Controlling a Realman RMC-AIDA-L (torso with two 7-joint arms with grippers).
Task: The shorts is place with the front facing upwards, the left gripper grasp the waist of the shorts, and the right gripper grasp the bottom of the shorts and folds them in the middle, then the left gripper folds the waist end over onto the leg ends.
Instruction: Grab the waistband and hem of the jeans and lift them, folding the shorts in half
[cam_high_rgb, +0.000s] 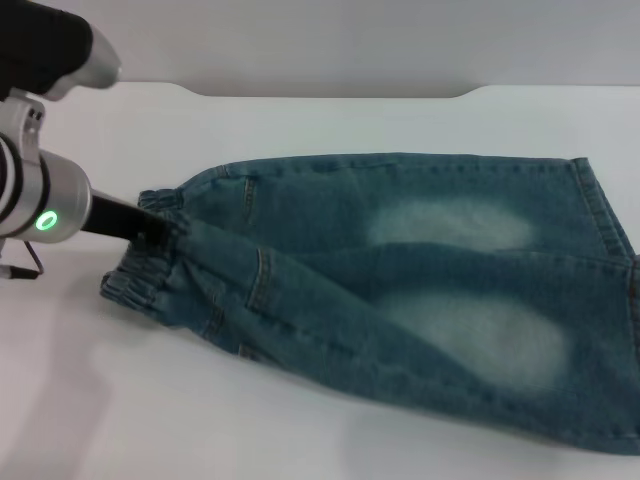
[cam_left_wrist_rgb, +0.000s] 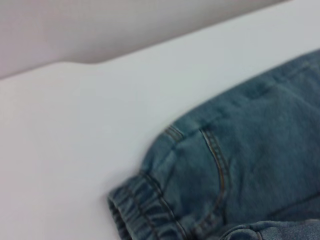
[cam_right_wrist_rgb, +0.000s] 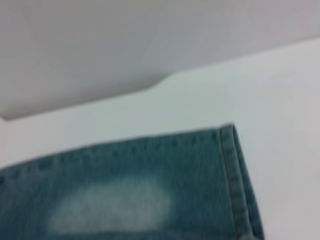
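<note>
Head view: shorts (cam_high_rgb: 400, 280) spread across white table (cam_high_rgb: 300, 120), waist at 9 o'clock, leg hems (cam_high_rgb: 605, 215) at 3. Left gripper (cam_high_rgb: 160, 228) buried in waistband (cam_high_rgb: 140, 275), jaws apparently pinching it; keep pinch deep before lifting.
Left wrist view: open table beyond waistband.
Right wrist view: hem edge flat, room beyond; right gripper unseen.

You have open white table (cam_high_rgb: 330, 125) along the far side of the shorts (cam_high_rgb: 420, 290), between the denim and the table's back edge, and more bare surface on the near side towards the left corner. The garment itself fills the middle and runs off the right side of the head view. The left gripper (cam_high_rgb: 160, 232) and its arm block the approach to the waist end (cam_high_rgb: 150, 275) from the left.
</note>
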